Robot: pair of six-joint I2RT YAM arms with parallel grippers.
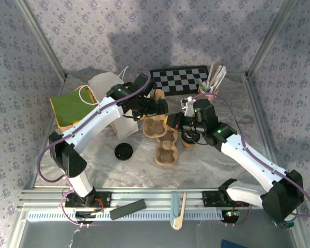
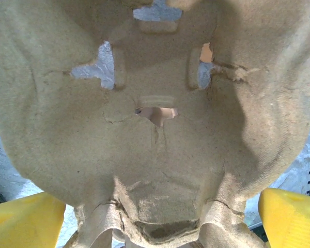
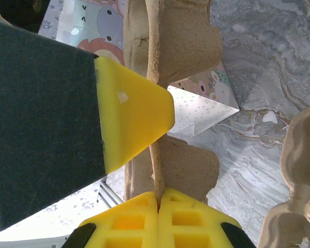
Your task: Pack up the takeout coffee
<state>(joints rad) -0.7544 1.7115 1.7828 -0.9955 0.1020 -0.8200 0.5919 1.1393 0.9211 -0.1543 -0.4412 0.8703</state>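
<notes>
While the right gripper (image 3: 159,197) clamps the pulp tray (image 1: 165,150) wall and the left gripper (image 2: 157,216) gapes wide at it, the coffee cup (image 1: 189,138) sits just right of the tray, nearest the right arm

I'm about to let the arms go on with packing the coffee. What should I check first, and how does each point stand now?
1. Right gripper grips the cup tray by its thin edge: ok, shut on it.
2. Left gripper ready around the cup tray: ok, its fingers stand wide apart, one on either side.
3. Black lid fitted on a cup: not ok, it lies loose on the table.
4. Held tray free of the second tray: cannot tell, they sit close together.
</notes>
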